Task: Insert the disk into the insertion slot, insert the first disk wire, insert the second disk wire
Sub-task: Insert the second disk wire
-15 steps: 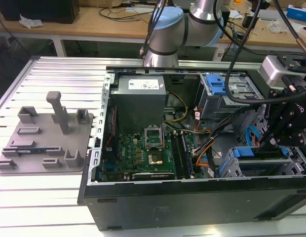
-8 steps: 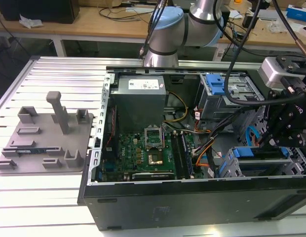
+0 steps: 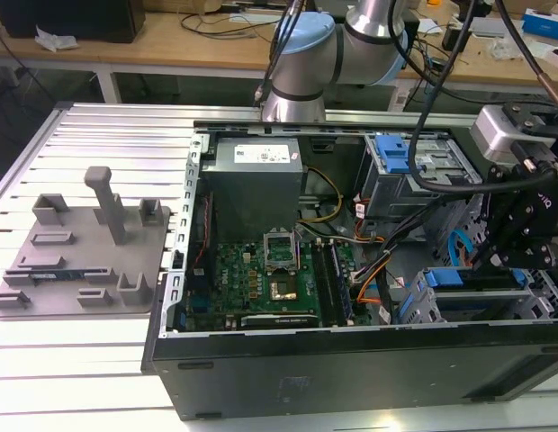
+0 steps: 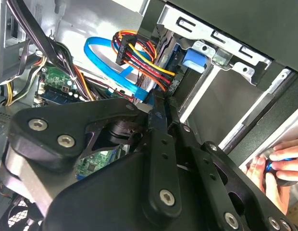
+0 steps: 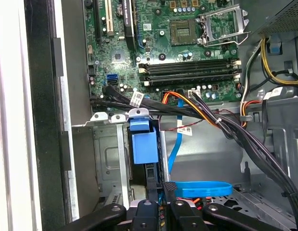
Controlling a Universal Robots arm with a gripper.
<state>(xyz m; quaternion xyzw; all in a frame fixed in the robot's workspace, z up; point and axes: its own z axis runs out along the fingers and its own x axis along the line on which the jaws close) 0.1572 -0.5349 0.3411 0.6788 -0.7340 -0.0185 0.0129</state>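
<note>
With lid off, computer case (image 3: 351,369) lying open on slatted surface (image 3: 81,360): motherboard (image 3: 270,270), power supply (image 3: 256,180), cable bundles inside. Disk (image 3: 459,279) seated edge-on in insertion slot (image 3: 423,306), blue frame showing. Tool (image 5: 161,190) fingers pinched nearly closed around blue cable's plug at disk's end.

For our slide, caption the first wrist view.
Tool poised over the drive cage, beside a blue latch, flat blue cable and motherboard.
</note>
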